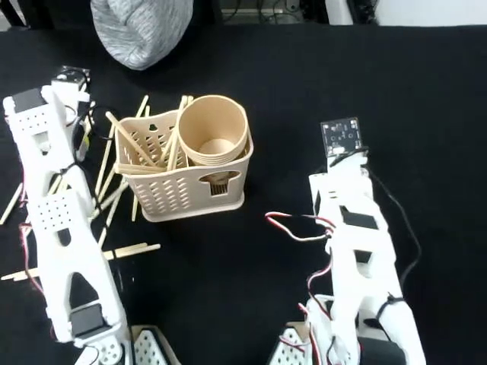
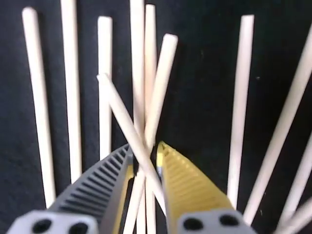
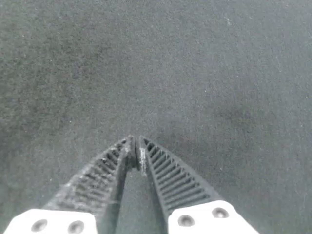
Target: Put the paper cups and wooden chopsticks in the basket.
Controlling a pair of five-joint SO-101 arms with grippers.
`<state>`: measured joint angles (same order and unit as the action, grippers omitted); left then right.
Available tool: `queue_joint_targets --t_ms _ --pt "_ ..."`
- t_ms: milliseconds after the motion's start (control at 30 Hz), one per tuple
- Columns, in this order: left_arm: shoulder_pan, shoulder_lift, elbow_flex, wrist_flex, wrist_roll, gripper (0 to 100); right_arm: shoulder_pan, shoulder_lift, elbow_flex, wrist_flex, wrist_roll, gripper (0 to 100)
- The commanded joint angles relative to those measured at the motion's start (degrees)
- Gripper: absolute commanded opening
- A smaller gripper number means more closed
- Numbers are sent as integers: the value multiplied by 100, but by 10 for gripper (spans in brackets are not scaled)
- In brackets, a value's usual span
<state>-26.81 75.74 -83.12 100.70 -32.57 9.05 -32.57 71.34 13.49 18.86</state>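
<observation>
The beige basket stands left of the table's middle, with stacked paper cups upright in its right half and several wooden chopsticks leaning in its left half. More chopsticks lie loose on the black table to the basket's left. In the left wrist view my left gripper is low over a bunch of chopsticks, its grey and yellow jaws closed on a few crossed sticks. My right gripper is shut on nothing above bare black cloth, right of the basket.
A grey fabric bundle lies at the table's far edge behind the basket. The left arm covers part of the loose chopsticks. Red and white cables hang beside the right arm.
</observation>
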Motion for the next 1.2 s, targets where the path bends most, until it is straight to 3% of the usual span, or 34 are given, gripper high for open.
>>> queue_joint_targets --t_ms 0,567,867,1067,1167 --pt "-22 -35 -207 26 211 28 70 4 -13 -88 44 15" --pt "409 -2444 110 35 1855 28 62 4 -13 -105 44 15" --pt "708 -5240 2316 35 2295 29 62 4 -13 -105 44 15" --pt "1130 -8035 4215 -79 2321 29 62 4 -13 -105 44 15" --pt "1358 -9354 5200 -545 2321 29 62 4 -13 -105 44 15"
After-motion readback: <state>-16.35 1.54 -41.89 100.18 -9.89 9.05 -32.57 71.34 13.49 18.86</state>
